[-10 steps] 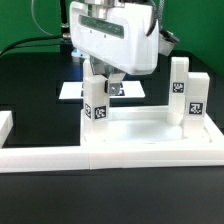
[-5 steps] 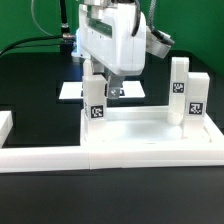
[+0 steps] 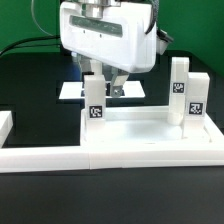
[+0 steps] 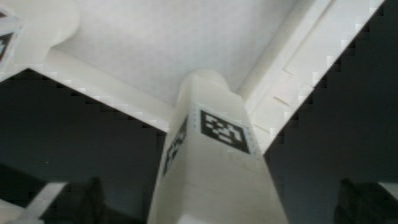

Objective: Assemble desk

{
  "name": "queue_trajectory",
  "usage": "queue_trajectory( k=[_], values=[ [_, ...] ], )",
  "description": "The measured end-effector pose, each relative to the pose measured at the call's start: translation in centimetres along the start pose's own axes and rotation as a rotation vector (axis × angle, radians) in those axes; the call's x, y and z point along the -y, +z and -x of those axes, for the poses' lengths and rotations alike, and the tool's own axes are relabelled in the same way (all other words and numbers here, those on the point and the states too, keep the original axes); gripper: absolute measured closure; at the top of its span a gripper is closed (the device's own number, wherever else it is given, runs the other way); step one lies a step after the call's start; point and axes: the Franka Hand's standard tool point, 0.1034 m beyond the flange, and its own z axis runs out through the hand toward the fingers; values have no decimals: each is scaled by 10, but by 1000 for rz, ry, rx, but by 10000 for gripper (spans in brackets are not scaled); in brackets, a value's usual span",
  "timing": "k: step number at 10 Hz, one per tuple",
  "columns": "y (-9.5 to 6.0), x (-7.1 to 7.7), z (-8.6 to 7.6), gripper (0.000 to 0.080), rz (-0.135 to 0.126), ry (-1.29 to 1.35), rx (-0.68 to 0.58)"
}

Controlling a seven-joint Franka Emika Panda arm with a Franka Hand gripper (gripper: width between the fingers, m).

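The white tabletop (image 3: 150, 127) lies rim-up against the front rail. One tagged leg block (image 3: 95, 106) stands upright at its corner on the exterior view's left. Two more legs (image 3: 179, 88) (image 3: 196, 101) stand at the exterior view's right end. My gripper (image 3: 101, 84) hangs directly over the left leg, its fingers reaching down on either side of the leg's top. In the wrist view the leg (image 4: 217, 150) runs up the middle. My gripper (image 4: 221, 206) is open, with a dark gap between the leg and each fingertip (image 4: 71, 203).
The long white border rail (image 3: 45, 156) runs along the front. The marker board (image 3: 70, 90) lies flat behind the gripper. A small white piece (image 3: 5, 124) sits at the exterior view's left edge. A green backdrop stands behind the black table.
The hand has turned about its vertical axis over the left leg and now faces the camera more broadly. The leg has turned about its upright axis, and the tabletop has not moved.
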Motion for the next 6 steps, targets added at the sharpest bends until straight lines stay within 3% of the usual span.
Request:
queue_trajectory(
  k=[5,6],
  values=[
    [0,0,0,151,0,0,0],
    [0,-2,-6,151,-14,-216,-1]
  ],
)
